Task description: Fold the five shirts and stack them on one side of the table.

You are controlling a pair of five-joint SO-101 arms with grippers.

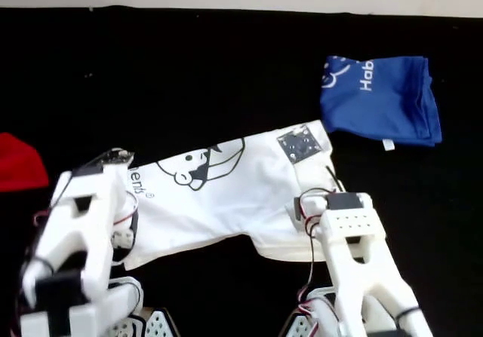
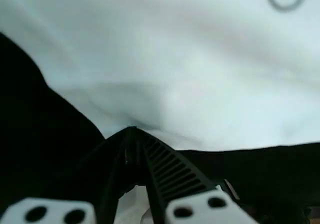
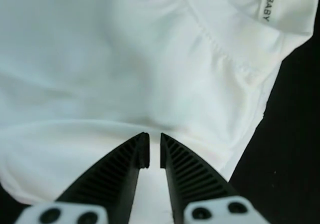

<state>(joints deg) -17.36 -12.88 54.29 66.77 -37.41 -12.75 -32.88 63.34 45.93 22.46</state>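
Note:
A white shirt (image 1: 226,194) with a black cartoon print lies spread across the middle of the black table. My left gripper (image 2: 131,132) is shut on the white shirt (image 2: 190,73) at its near left edge, and the cloth puckers at the fingertips. My right gripper (image 3: 154,149) is part open just above the white shirt (image 3: 100,73) near its right hem, close to a side label (image 3: 272,3). In the high view the left arm (image 1: 83,216) and the right arm (image 1: 347,231) stand over those two spots. A folded blue shirt (image 1: 381,99) lies at the far right.
A red shirt (image 1: 19,163) pokes in at the left edge. Bare black table (image 1: 189,65) stretches behind the white shirt, and more lies to the right of the right arm. The table's far edge runs along the top of the high view.

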